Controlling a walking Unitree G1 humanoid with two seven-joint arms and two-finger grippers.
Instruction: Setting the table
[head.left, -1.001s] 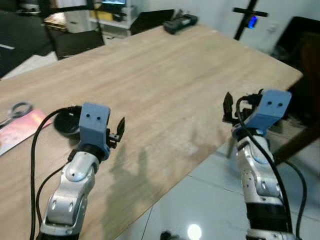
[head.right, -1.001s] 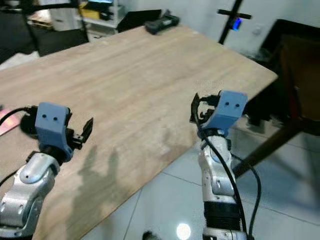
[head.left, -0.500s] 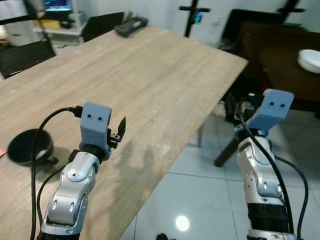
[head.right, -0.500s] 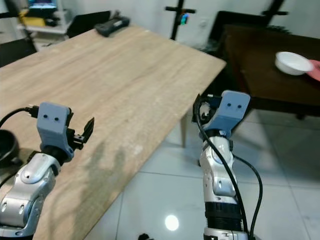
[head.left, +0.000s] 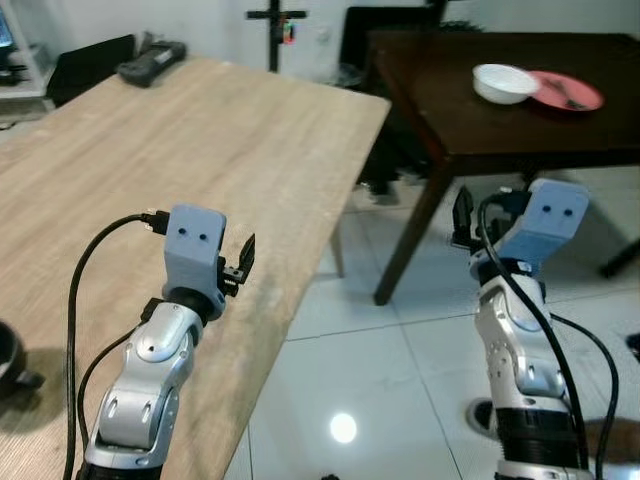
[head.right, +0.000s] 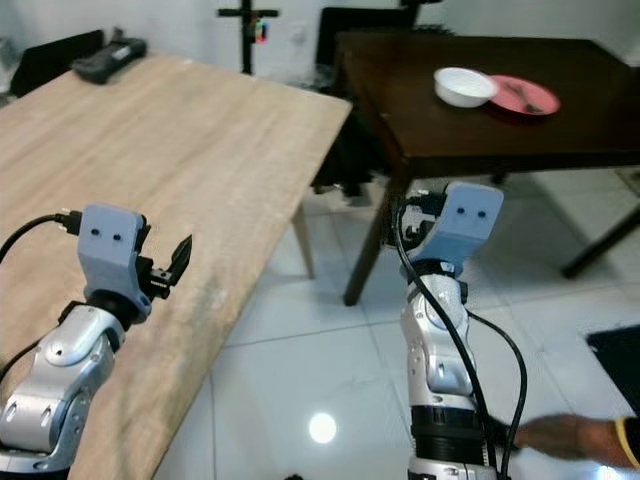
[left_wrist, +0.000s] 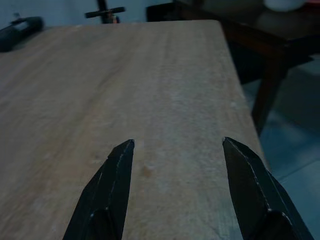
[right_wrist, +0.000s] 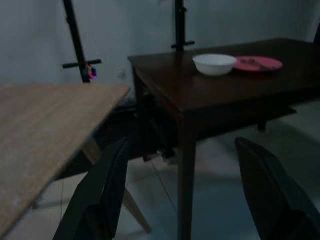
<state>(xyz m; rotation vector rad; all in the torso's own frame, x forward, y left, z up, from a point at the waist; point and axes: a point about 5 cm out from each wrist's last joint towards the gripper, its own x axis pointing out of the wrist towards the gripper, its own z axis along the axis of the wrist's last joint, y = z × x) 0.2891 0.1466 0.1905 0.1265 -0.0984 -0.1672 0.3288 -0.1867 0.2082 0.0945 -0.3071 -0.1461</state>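
Note:
A white bowl and a pink plate with cutlery on it sit side by side on a dark wooden table at the far right. My left gripper hovers open and empty over the right end of a light wooden table. My right gripper is held up over the tiled floor, open and empty, pointing toward the dark table; in the right wrist view the bowl and plate lie well beyond its fingers.
A black mug rests on the light table at the left edge of view. A black device lies at that table's far end, with a stand behind. A person's lower leg shows low on the right above the floor.
The camera has swung right: the dark table with bowl and plate came into view and the black mug slid to the left edge. Both arms keep their pose.

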